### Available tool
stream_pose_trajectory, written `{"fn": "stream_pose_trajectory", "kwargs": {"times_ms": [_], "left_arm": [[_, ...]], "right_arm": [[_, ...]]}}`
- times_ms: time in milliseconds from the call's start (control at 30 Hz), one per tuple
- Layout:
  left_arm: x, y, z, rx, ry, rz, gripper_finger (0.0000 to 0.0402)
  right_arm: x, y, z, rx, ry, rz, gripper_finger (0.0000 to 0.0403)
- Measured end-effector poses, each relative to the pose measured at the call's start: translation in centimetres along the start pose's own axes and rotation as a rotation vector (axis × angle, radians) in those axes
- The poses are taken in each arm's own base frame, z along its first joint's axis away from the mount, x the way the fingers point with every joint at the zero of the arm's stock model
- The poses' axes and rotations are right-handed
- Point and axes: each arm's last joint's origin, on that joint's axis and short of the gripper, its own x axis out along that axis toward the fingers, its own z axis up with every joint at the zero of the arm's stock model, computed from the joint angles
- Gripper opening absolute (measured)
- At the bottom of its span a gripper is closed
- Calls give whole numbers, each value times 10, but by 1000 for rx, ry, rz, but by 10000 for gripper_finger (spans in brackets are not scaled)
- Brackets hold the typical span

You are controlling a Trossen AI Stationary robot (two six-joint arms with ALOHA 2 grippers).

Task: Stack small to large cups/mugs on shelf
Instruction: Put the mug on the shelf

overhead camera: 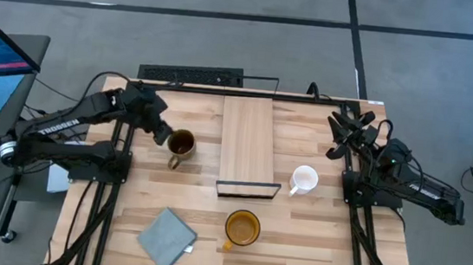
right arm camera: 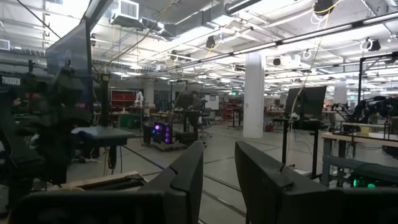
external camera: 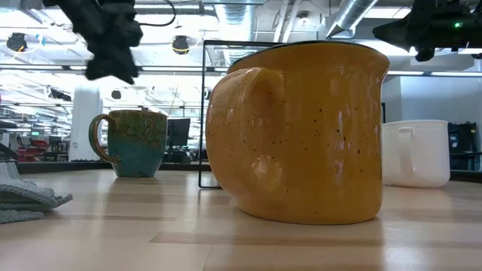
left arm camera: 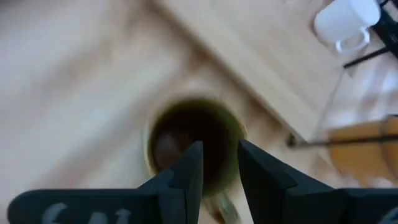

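Note:
The dark olive mug [overhead camera: 180, 144] stands upright on its base on the table, left of the shelf plank [overhead camera: 249, 138]; it also shows in the low view [external camera: 135, 143]. My left gripper [overhead camera: 160, 129] hovers above it, fingers a little apart, touching nothing; in the left wrist view the mug's dark opening [left arm camera: 193, 140] lies right under the fingertips [left arm camera: 221, 162]. The white mug [overhead camera: 303, 180] stands right of the shelf's black wire frame [overhead camera: 248, 188]. The yellow mug [overhead camera: 242, 228] stands near the front. My right gripper [overhead camera: 345, 130] waits raised at the far right, fingers apart and empty.
A grey-blue cloth [overhead camera: 166, 239] lies at the table's near left. A keyboard [overhead camera: 192, 74] sits behind the far edge. The plank's top is bare. A monitor and a mouse stand off the table's left side.

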Motion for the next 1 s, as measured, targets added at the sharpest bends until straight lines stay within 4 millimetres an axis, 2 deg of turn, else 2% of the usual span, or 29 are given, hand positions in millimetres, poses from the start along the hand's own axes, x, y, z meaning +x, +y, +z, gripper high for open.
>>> {"fn": "stream_pose_trajectory", "kwargs": {"times_ms": [200,400,733,1000], "left_arm": [[-18,-19,-14,-134,174,7,91],[-17,-39,-25,-274,226,4,91],[14,-63,-36,-394,219,232,91],[47,-71,-40,-377,341,325,91]], "right_arm": [[0,0,0,-2,0,0,118],[0,-1,0,-3,7,-34,118],[0,-2,-1,-5,22,-76,118],[0,-2,-4,-14,52,-71,118]]}}
